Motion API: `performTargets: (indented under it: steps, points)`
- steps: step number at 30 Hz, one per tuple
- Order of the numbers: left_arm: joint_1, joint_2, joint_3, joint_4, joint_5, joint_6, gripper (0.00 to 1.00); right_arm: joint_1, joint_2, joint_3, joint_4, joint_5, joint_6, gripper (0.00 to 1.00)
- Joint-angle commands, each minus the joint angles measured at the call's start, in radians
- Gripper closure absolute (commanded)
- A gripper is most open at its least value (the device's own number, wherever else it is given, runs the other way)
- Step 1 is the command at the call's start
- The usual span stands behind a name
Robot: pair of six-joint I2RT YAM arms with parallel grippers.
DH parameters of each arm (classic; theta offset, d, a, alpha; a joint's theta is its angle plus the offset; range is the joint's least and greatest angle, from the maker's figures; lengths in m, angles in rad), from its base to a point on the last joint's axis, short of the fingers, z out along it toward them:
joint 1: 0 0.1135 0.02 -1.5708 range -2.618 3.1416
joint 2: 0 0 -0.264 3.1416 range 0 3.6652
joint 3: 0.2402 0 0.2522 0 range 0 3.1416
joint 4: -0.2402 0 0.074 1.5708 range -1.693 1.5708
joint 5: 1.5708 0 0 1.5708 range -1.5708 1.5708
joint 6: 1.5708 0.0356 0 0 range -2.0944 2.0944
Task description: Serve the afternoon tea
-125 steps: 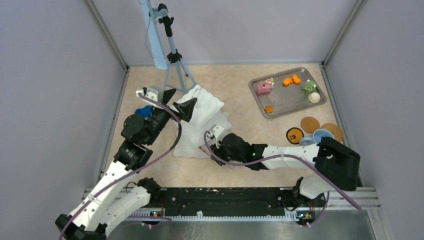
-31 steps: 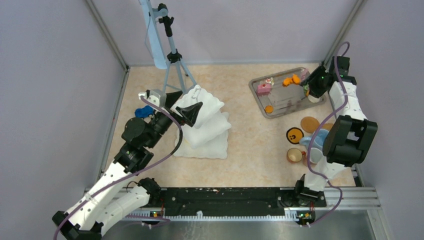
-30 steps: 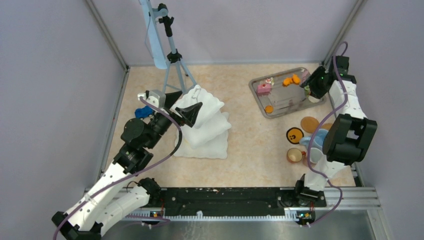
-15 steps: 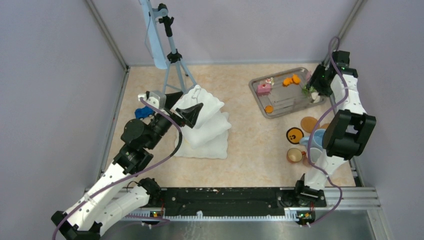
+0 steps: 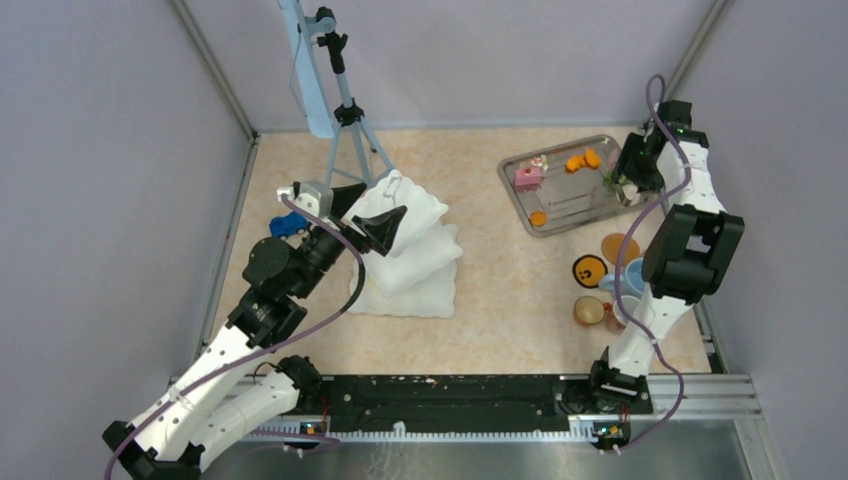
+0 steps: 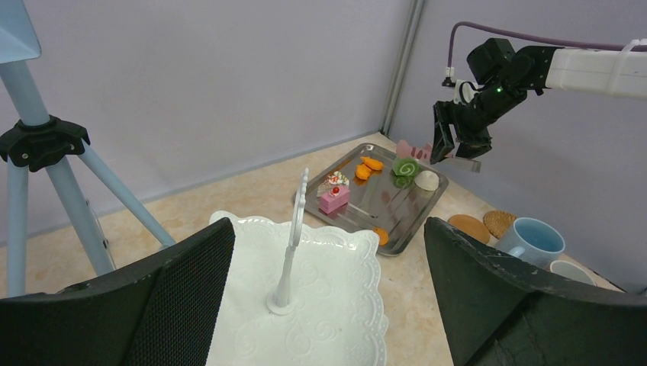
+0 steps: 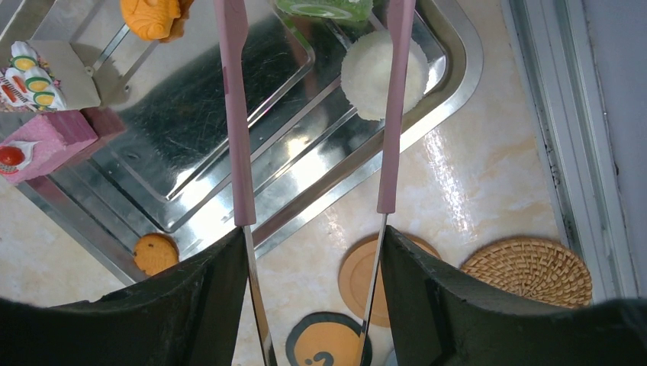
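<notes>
Over the steel tray [image 5: 570, 205], the right gripper [image 6: 456, 143] is clasping the pink tongs [image 7: 233, 114] above the cream pastry [image 7: 366, 72] lying inside. The left gripper [image 6: 328, 229] is hovering, fingers wide, over the white stand [image 6: 305, 320].

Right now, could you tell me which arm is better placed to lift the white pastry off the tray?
Right. The right gripper holds the tongs over the tray, one prong above the white pastry. The left gripper is open at the stand, across the table.
</notes>
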Motion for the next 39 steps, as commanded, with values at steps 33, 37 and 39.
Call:
performTargets:
  steps: [33, 37, 39]
  points:
    - [-0.005, 0.014, -0.002, 0.048, -0.003, 0.019, 0.01, 0.082, 0.108, 0.232, -0.049, 0.14, -0.042, 0.6]
    - [-0.004, 0.018, 0.002, 0.045, -0.035, 0.024, 0.01, 0.111, -0.005, 0.153, -0.028, 0.092, -0.016, 0.63]
    - [-0.004, 0.018, 0.003, 0.041, -0.043, 0.029, 0.01, 0.13, -0.084, 0.063, -0.002, 0.078, 0.004, 0.63]
